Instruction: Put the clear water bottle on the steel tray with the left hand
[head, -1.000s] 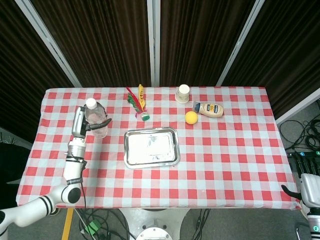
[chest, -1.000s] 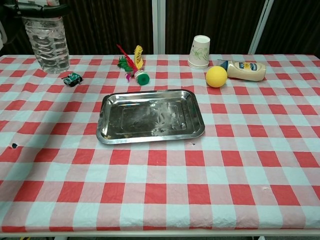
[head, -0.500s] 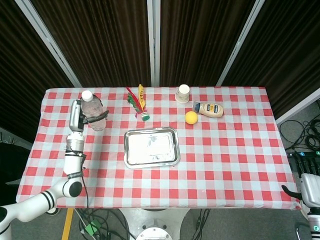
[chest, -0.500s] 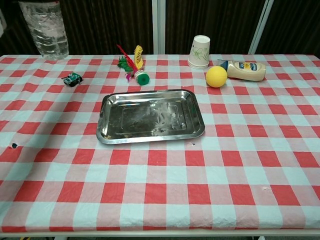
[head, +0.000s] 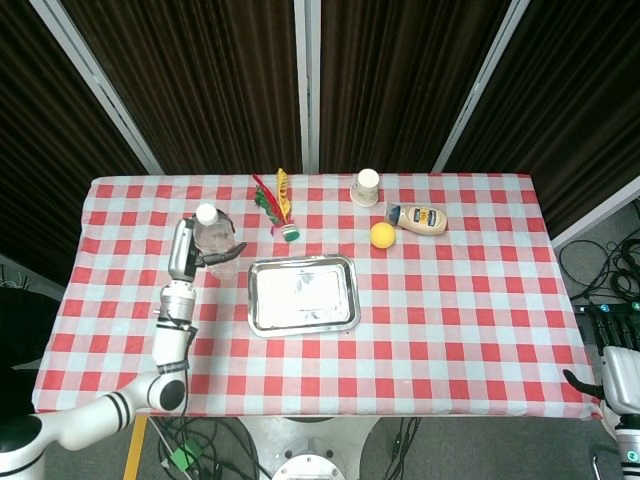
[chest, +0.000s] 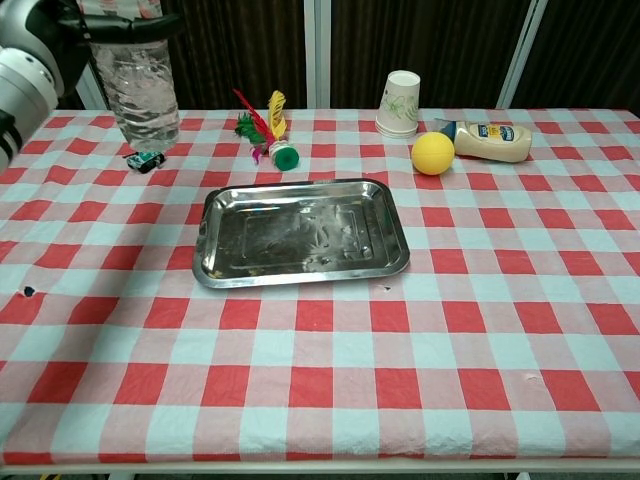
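Observation:
My left hand (head: 184, 256) grips the clear water bottle (head: 217, 248) around its upper part and holds it upright, white cap up. In the chest view the bottle (chest: 142, 92) hangs above the table's far left, over a small green toy car (chest: 147, 158), with the left hand (chest: 112, 19) at the top edge. The steel tray (head: 303, 294) lies bare to the right of the bottle, and in the chest view the tray (chest: 300, 236) is mid-table. My right hand (head: 617, 372) sits off the table's right corner, away from everything.
Behind the tray lie a feathered shuttlecock (chest: 266, 131), a paper cup (chest: 401, 102), a yellow ball (chest: 432, 153) and a mayonnaise bottle (chest: 491, 140) on its side. Red-checked cloth covers the table (chest: 400, 380).
The left hand first lifted the bottle toward the back left, then carried it right, closer to the tray. The right hand has not moved.

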